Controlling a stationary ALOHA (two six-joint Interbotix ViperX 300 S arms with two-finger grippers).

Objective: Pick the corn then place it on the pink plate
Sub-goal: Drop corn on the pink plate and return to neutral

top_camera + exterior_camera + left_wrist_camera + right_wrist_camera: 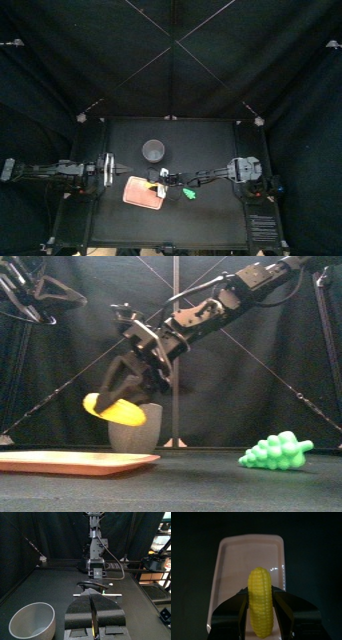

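The right gripper (260, 609) clamps the yellow corn (260, 592) above the pink tray (232, 562), whose bare floor fills the upper frame. At the front view's lower right, well apart, lies a green toy (277, 451). The left gripper (93, 598), jaws pressed together, rests at the top view's left.

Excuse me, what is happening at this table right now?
The right arm's fingers grip the corn in the air above the pink tray; it is not yet set down. The left arm's fingers are shut and rest at the table's left side. A grey cup and a green toy stand untouched.
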